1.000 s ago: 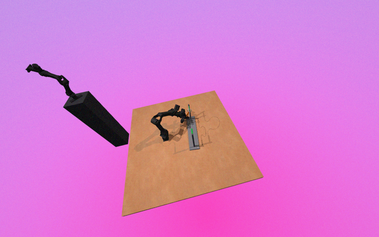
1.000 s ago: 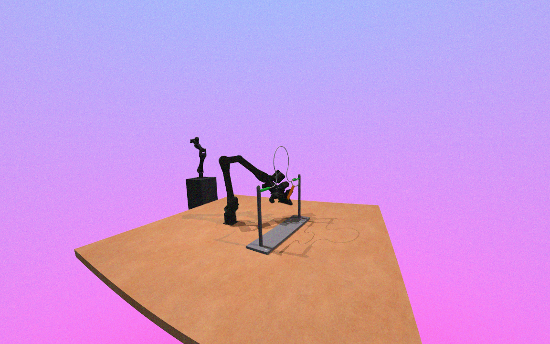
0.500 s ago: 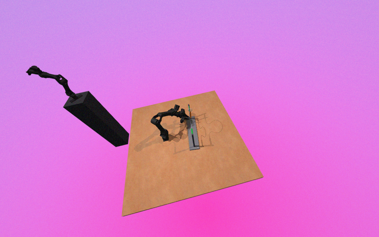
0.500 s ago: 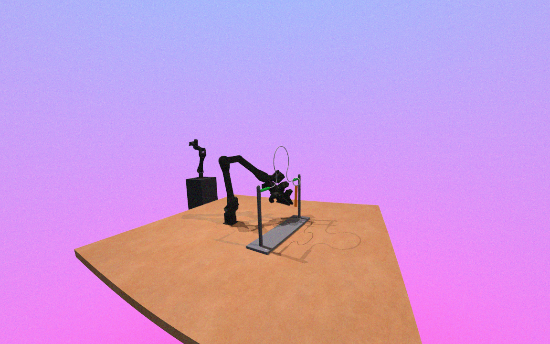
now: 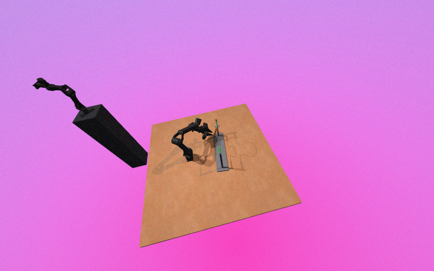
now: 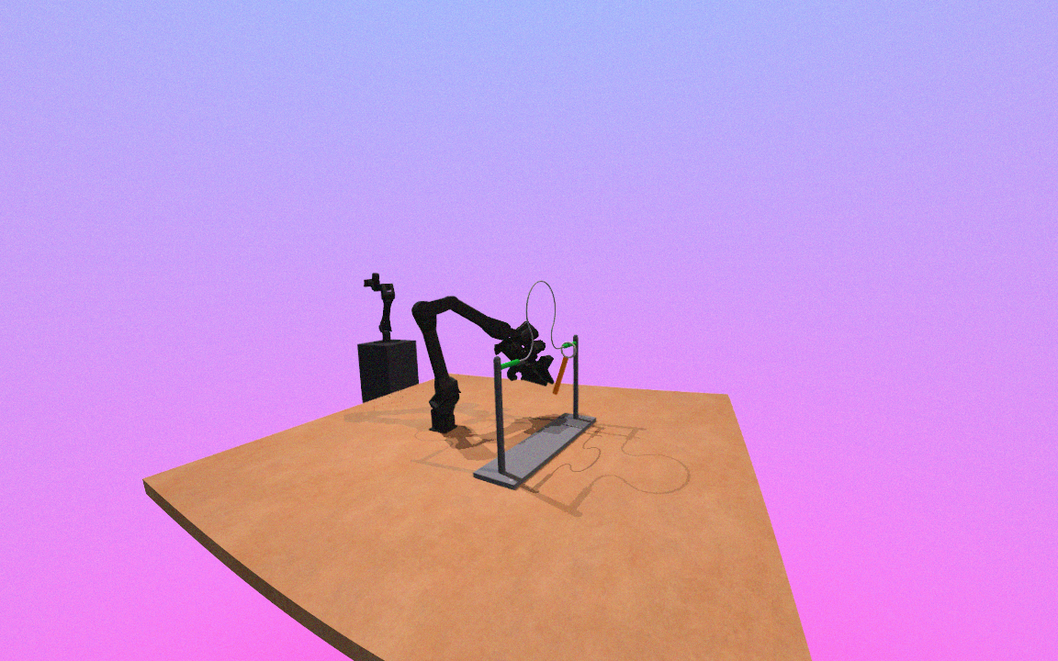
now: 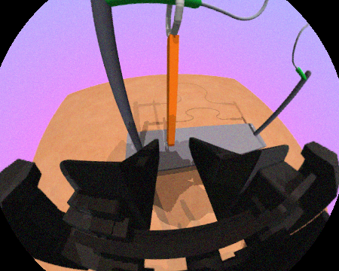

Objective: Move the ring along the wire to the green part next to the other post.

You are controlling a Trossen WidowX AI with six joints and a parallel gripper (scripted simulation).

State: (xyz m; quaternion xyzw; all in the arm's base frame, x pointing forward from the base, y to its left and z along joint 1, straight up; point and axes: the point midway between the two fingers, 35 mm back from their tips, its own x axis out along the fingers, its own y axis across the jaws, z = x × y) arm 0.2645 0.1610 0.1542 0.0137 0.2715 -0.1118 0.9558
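The ring (image 6: 568, 357) (image 7: 178, 19) hangs on the green part (image 7: 151, 3) of the wire beside the far post (image 6: 576, 386) (image 7: 114, 79). Its orange handle (image 6: 560, 375) (image 7: 172, 86) hangs down nearly straight. My gripper (image 5: 211, 132) (image 6: 552, 380) (image 7: 174, 141) is open, its fingertips apart with the handle's lower end just beyond them in the wrist view. Whether a fingertip touches the handle I cannot tell. The thin grey wire (image 6: 541, 282) (image 7: 245, 19) loops up and over to the other green part (image 5: 219, 149) (image 6: 510, 363) (image 7: 300, 73) at the near post (image 6: 500, 419) (image 7: 284, 103).
The grey base (image 5: 224, 158) (image 6: 536, 452) (image 7: 230, 137) carries both posts and stands on the brown table top (image 5: 191, 202) (image 6: 352, 509). In the exterior view the wire's near end passes across my wrist. A second black arm (image 5: 66, 89) stands on a dark pillar (image 5: 110, 134) (image 6: 388, 369) off the table.
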